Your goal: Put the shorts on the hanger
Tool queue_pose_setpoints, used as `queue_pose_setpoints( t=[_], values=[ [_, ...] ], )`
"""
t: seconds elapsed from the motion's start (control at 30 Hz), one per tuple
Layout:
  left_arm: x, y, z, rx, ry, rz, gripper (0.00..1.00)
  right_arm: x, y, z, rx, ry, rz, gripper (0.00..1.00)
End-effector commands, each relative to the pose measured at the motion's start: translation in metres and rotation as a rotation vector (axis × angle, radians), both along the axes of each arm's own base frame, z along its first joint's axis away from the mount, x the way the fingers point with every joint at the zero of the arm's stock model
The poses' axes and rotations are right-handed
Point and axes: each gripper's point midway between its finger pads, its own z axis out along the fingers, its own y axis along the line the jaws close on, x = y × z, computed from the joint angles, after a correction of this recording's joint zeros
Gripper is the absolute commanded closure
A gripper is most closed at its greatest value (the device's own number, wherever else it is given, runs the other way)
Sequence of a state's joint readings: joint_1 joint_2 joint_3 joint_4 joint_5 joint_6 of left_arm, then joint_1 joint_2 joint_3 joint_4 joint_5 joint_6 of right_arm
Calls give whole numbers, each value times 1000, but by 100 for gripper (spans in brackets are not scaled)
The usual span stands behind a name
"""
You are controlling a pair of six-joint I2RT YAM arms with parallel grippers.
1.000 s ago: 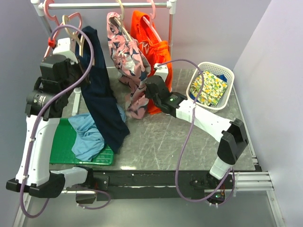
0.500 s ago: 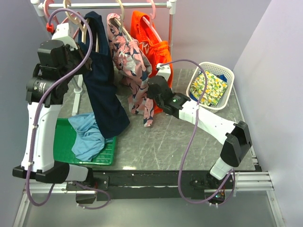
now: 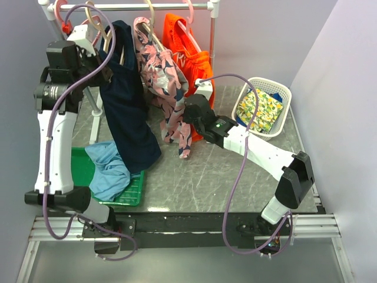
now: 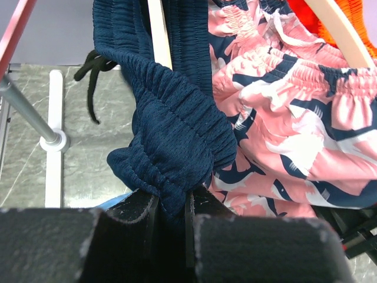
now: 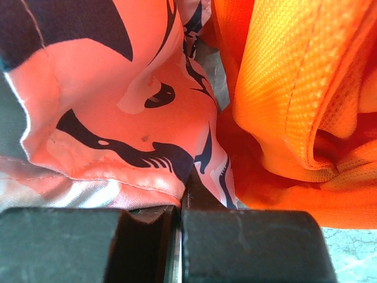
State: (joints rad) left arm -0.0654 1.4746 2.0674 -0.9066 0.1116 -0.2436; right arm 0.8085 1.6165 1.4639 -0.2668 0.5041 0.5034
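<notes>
Since the earlier frame the left arm has moved level, carrying the shorts [image 3: 126, 112] on the hanger [image 4: 159, 29] close to the left end of the rail [image 3: 171, 6]. The left gripper [image 4: 171, 203] is clamped on the navy waistband, while the right gripper [image 5: 177, 224] has its jaws closed against the pink patterned shorts [image 3: 162, 76] (a pinch cannot be told). Three pairs hang by the rail, counting the orange shorts [image 3: 191, 56], and one light blue pair [image 3: 109, 168] lies below.

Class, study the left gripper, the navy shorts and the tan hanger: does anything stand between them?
Nothing visible does. The left gripper is clamped on the shorts at the waistband, and that fabric wraps the hanger bar. The pink patterned shorts only press alongside.
</notes>
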Motion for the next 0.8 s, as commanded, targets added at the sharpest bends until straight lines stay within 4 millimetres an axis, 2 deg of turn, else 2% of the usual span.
queue_pose_setpoints(
  t=[0.0, 0.07, 0.1, 0.3, 0.5, 0.77],
  values=[
    [8, -2, 64, 22, -215, -39, 99, -3, -8, 30, 52, -52, -5, 100],
    [17, -1, 62, 27, -202, -32, 99, -4, -6, 28, 55, -46, 1, 100],
    [17, 0, 70, 31, -222, -25, 99, -3, -6, 27, 54, -43, -1, 100],
    [32, -4, 75, 20, -235, -41, 99, -2, -2, 21, 52, -32, 1, 100],
    [53, -3, 47, 24, -177, -30, 99, -3, -2, 23, 57, -35, 5, 100],
    [65, -11, 35, 32, -170, -81, 99, -11, 1, 29, 63, -44, 18, 100]
  ],
)
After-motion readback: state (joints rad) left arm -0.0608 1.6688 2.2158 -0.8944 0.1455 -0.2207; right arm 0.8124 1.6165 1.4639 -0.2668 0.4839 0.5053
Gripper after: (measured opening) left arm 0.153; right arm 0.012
